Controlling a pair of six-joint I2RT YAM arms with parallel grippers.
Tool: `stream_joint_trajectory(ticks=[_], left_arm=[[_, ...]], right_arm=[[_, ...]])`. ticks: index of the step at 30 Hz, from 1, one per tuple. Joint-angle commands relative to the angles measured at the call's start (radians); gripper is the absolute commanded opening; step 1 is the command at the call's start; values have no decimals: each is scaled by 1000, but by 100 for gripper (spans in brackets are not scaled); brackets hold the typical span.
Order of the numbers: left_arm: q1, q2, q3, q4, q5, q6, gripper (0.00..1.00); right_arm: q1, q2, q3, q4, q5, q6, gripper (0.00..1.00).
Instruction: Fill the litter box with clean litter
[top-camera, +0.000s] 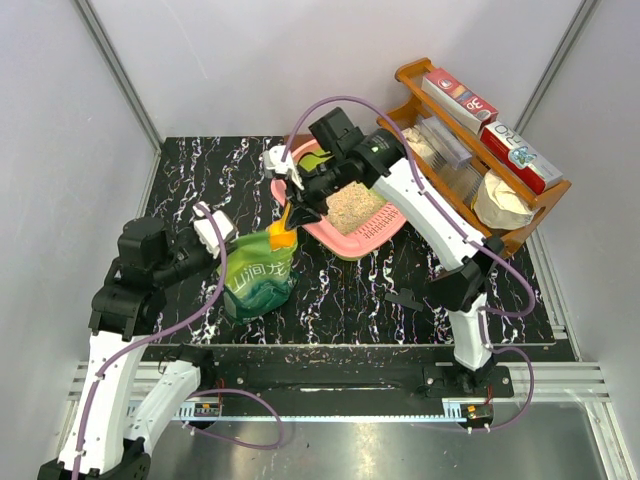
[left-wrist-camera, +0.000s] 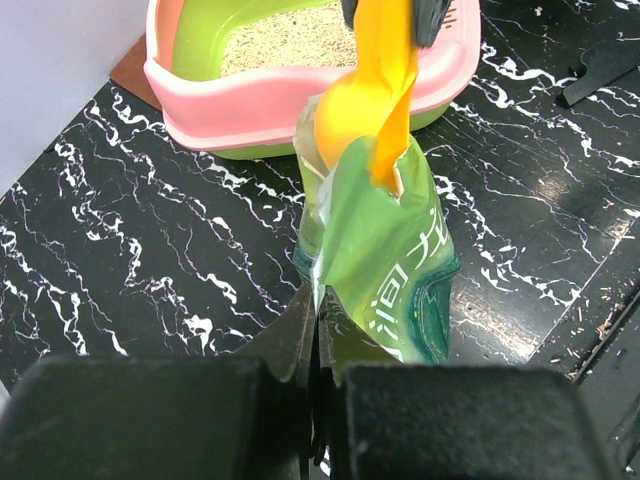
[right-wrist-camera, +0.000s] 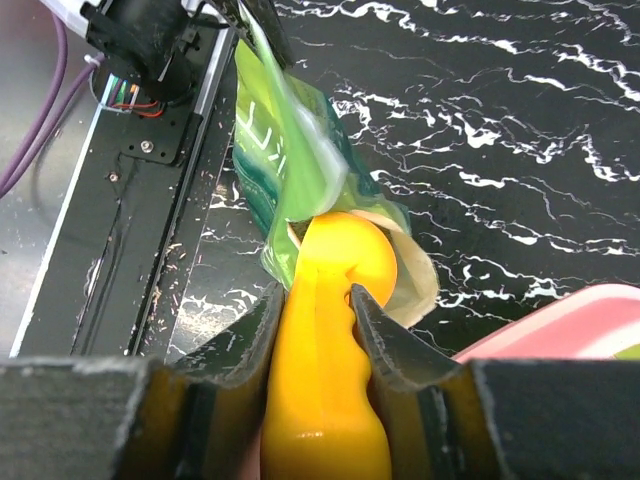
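Your right gripper (right-wrist-camera: 315, 290) has its jaws clamped on the handle of the yellow-orange plastic scoop (right-wrist-camera: 325, 380), and the handle fills the gap between them. The scoop's bowl sits inside the torn mouth of the green plastic bag with white characters (top-camera: 258, 282). In the top view the right arm reaches across the litter box's near-left corner, with the scoop angled down into the bag.

Your left gripper (left-wrist-camera: 318, 330) has its jaws closed narrow, pinching an edge of the bag high on the side facing away from the litter box. The bag stands on the black white-veined marble worktop (top-camera: 400, 290), leaning a little, with its mouth on the litter-box side.

The rounded pink plastic litter box with lime-green inner walls (top-camera: 375, 232) sits at the back centre of the worktop, just beyond the bag. Whether the two touch, you can't tell from these views. Its slotted pink lip faces the near right. The clean litter (top-camera: 350, 205), fine beige-tan granules, covers part of the floor, and green wall shows above it.

The brown wooden rack (top-camera: 412, 75) stands just beside the box on its right, holding red boxes and pale packets.
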Motion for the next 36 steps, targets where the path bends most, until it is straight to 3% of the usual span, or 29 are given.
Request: stream_joint_trajectory(ticks=[1, 5, 6, 8, 11, 12, 13, 18, 31, 36], left_arm=[[1, 15, 46, 52, 33, 9, 0], [1, 16, 55, 72, 16, 17, 0], [0, 18, 61, 78, 14, 17, 0], [1, 26, 77, 83, 10, 23, 0], [1, 39, 98, 86, 6, 33, 0], [0, 43, 104, 88, 11, 37, 0], [0, 49, 110, 91, 16, 38, 0], [0, 58, 104, 149, 31, 14, 0], [-2, 66, 55, 193, 39, -9, 0], [-2, 72, 44, 206, 34, -14, 0]], right_arm=[[47, 46, 32, -71, -25, -24, 0], [47, 71, -40, 53, 37, 226, 0], [47, 74, -54, 128, 58, 378, 0], [47, 73, -62, 193, 170, 600, 0], [59, 21, -106, 323, 432, 763, 0], [67, 8, -106, 338, 575, 766, 0], [73, 1, -96, 339, 618, 760, 0], [81, -21, -120, 334, 716, 703, 0], [98, -4, -370, 423, 703, 654, 0], [112, 10, -464, 441, 569, 700, 0]])
